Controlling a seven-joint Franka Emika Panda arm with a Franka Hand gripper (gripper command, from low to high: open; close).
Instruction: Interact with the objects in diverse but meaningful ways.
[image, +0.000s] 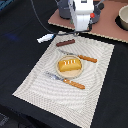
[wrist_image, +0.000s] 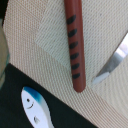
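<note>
Black tabletop (image: 15, 30) under woven placemat (image: 40, 85). Nearest, fork (image: 66, 80); then bread loaf (image: 69, 64) on beige plate (image: 75, 73), knife (image: 80, 57), brown sausage (image: 65, 43), white-blue piece (image: 45, 38) just off mat. Gripper (image: 81, 27) above sausage, jaws open.

lab bench, toy kitchen set (image: 70, 64)
</note>
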